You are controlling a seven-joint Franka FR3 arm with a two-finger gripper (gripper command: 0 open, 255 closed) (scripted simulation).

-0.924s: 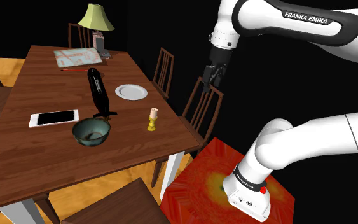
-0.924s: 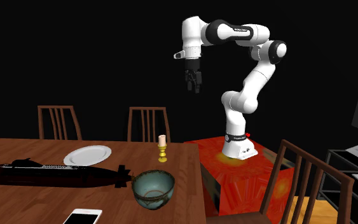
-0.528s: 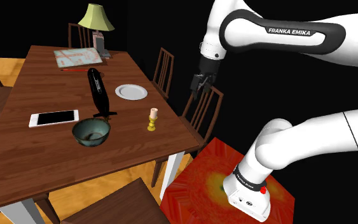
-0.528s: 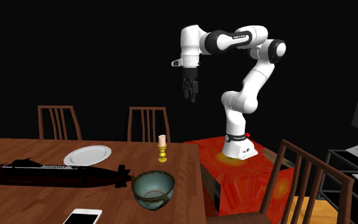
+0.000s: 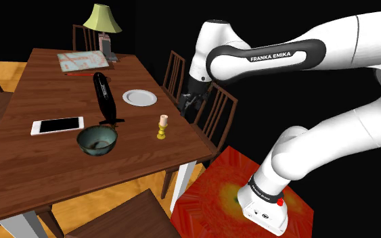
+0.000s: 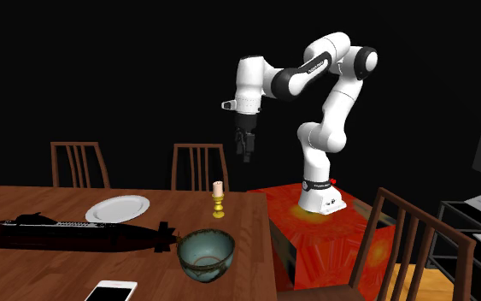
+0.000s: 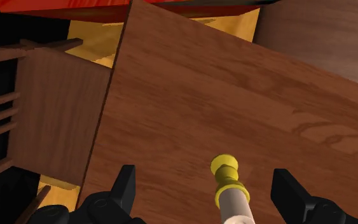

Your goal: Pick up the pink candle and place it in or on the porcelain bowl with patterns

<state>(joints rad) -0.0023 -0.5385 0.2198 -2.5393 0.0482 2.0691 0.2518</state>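
Pink candle [image 5: 162, 121]: upright on the worktop [image 5: 53, 159], long axis vertical.
Gripper [image 5: 185, 103]: fingers apart, empty, well above the candle, slightly toward the worktop's edge.

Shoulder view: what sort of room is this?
Probably a dining room in a house: a wooden table with chairs around it, a plate and bowl on it, and a shaded lamp at its far end.

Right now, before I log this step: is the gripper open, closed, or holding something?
Gripper: open, holding nothing; the candle stands untouched on the table.
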